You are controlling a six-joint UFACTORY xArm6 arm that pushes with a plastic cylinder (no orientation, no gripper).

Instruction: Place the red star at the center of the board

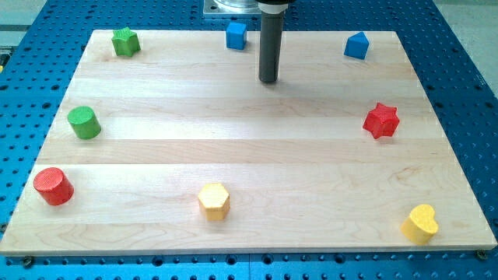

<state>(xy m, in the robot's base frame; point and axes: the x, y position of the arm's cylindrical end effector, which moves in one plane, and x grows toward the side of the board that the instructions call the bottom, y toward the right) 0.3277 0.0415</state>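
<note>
Tip (pixel 268 80) — far left of red star (pixel 381 120)

Red star (pixel 381 120), yellow heart (pixel 420 224), green cylinder (pixel 83 123), pale wood board (pixel 249 155).

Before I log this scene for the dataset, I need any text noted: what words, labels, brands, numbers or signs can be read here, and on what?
None: no readable text anywhere in this view.
The pale wooden board is bare of print.
The red star block and the other coloured blocks carry no marks.
The dark rod ending in my tip shows no label.
The blue perforated table has only holes.
</note>
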